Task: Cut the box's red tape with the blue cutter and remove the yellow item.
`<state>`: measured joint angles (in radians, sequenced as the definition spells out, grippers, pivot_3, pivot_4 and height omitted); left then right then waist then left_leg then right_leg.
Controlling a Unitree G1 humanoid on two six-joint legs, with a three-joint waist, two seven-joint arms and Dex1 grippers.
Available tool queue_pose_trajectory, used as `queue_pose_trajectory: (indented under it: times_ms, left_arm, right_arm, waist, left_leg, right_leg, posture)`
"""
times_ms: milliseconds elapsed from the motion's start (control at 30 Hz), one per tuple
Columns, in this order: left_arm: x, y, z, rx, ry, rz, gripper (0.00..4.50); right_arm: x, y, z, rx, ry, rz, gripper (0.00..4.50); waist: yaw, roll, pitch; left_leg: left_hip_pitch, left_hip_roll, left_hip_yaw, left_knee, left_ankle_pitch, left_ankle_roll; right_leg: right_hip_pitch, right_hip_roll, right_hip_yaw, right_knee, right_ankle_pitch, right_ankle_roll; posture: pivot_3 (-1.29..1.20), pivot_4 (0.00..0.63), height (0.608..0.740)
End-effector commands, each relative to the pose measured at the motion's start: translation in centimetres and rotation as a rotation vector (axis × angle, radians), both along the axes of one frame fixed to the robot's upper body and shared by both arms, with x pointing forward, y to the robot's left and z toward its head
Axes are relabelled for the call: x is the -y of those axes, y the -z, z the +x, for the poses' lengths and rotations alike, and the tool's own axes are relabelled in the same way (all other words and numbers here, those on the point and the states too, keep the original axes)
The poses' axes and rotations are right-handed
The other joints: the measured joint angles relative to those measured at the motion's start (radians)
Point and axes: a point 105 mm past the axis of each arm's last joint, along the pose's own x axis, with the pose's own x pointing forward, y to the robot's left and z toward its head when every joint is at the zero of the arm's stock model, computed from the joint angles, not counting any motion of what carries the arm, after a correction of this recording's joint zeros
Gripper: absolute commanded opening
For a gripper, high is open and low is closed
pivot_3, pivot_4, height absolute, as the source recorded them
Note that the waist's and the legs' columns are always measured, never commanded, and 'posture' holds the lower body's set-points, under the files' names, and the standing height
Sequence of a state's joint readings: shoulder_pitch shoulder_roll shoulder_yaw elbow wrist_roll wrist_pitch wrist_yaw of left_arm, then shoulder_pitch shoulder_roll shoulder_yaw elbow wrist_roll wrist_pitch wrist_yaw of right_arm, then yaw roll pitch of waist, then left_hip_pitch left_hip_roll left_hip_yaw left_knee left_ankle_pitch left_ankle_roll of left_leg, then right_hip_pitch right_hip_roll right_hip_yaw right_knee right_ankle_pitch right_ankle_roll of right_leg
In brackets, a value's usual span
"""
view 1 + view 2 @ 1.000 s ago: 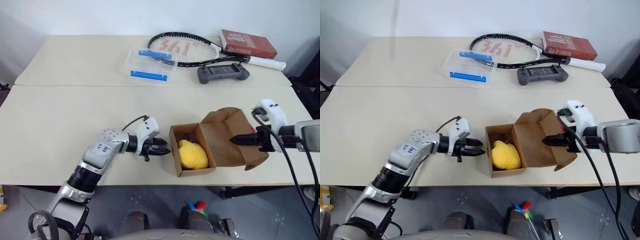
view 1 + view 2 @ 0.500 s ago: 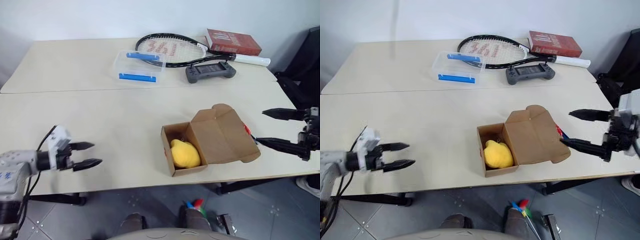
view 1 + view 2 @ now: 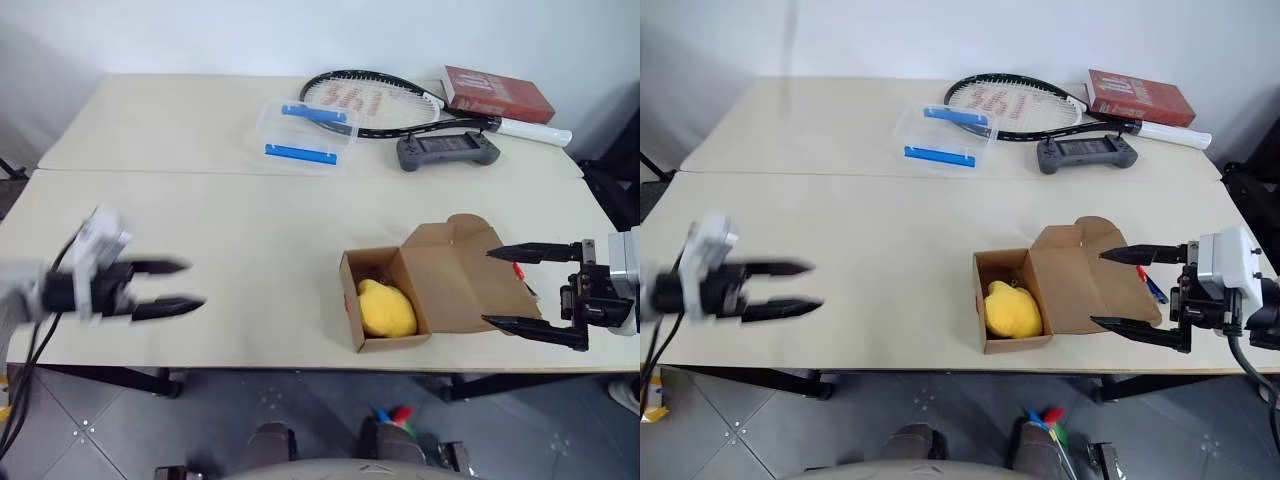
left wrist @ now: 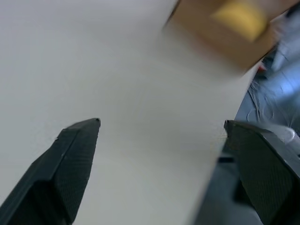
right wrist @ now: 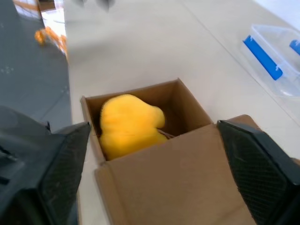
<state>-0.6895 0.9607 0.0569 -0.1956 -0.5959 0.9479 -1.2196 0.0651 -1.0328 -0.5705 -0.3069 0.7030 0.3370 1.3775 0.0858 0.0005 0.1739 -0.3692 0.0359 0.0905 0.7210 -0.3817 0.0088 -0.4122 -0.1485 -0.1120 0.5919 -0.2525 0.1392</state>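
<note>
Yellow item (image 3: 386,309) lying inside the open box (image 3: 395,311), toward its near half, on the front tabletop (image 3: 240,230) right of centre. Soft and rounded by the look of it, probably light and squashy, unlikely to slip or break; likely to give under pressure. Best taken across its plump middle from above, with fingers reaching down between the cardboard walls; box light too, so liable to lift or slide along unless steadied. Lid flap folded out flat toward the right, leaving the top clear. A glimpse of blue and red at the flap's far-right edge, just beside the right tool, possibly the blue cutter (image 3: 1155,291); too small to be sure.

Right tool (image 3: 517,288) held out level at the right edge of the tabletop, pointing leftward at the flap, fingers spread wide one above the other, gripping nothing, tips over the flap's edge. Left tool (image 3: 178,283) well apart from the box, far to the left above the front edge, pointing rightward, fingers likewise spread wide and empty.
</note>
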Motion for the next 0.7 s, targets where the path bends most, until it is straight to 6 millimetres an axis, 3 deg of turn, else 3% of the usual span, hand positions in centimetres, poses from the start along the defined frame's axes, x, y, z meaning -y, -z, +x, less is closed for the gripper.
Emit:
queue_pose_trajectory:
  times_ms: [33, 133, 267, 533, 700]
  left_arm:
    - [5.7, 0.2, 1.1, -0.044, 0.152, 0.146, 4.50]
    - [10.6, 0.3, 2.0, -0.023, 0.237, 0.248, 4.50]
    - [14.9, 2.0, 0.4, -0.039, 0.439, 0.335, 4.50]
    - [19.7, 7.7, 1.9, 0.093, 0.456, 0.477, 4.50]
    - [20.8, 8.8, 3.0, 0.162, 0.434, 0.494, 4.50]
  right_arm:
    - [0.2, -1.2, -1.6, -0.067, 0.020, -0.008, 4.48]
    - [-0.1, -2.0, -2.5, -0.071, 0.052, 0.020, 4.48]
    - [-1.0, -2.6, -3.3, -0.015, 0.079, 0.030, 4.48]
    - [-2.3, -1.8, -4.8, 0.002, 0.153, 0.075, 4.48]
    - [-2.6, -1.7, -5.1, 0.006, 0.174, 0.091, 4.48]
  waist:
    - [-0.007, 0.001, -0.002]
    - [-0.037, 0.002, -0.003]
    - [-0.062, -0.001, -0.001]
    - [-0.041, -0.002, 0.001]
    - [-0.034, -0.002, 0.001]
  left_leg:
    - [0.000, 0.000, 0.004, 0.000, -0.001, 0.001]
    - [0.005, -0.003, 0.008, -0.004, -0.005, 0.004]
    - [0.005, -0.002, 0.004, -0.007, -0.005, 0.004]
    - [0.005, -0.004, 0.001, 0.000, -0.006, 0.004]
    - [0.002, -0.005, 0.001, 0.003, -0.007, 0.007]
  right_leg:
    - [-0.001, 0.000, 0.001, -0.003, 0.001, 0.001]
    - [-0.001, -0.002, 0.000, -0.003, 0.003, 0.004]
    - [-0.004, -0.001, -0.004, -0.006, 0.003, 0.006]
    - [-0.002, -0.001, 0.003, -0.007, 0.003, 0.005]
    - [-0.003, -0.001, 0.006, -0.008, 0.003, 0.005]
  posture:
    - [0.00, 0.150, 0.740]
    - [0.00, 0.150, 0.740]
    - [0.00, 0.150, 0.740]
    - [0.00, 0.150, 0.740]
    - [0.00, 0.150, 0.740]
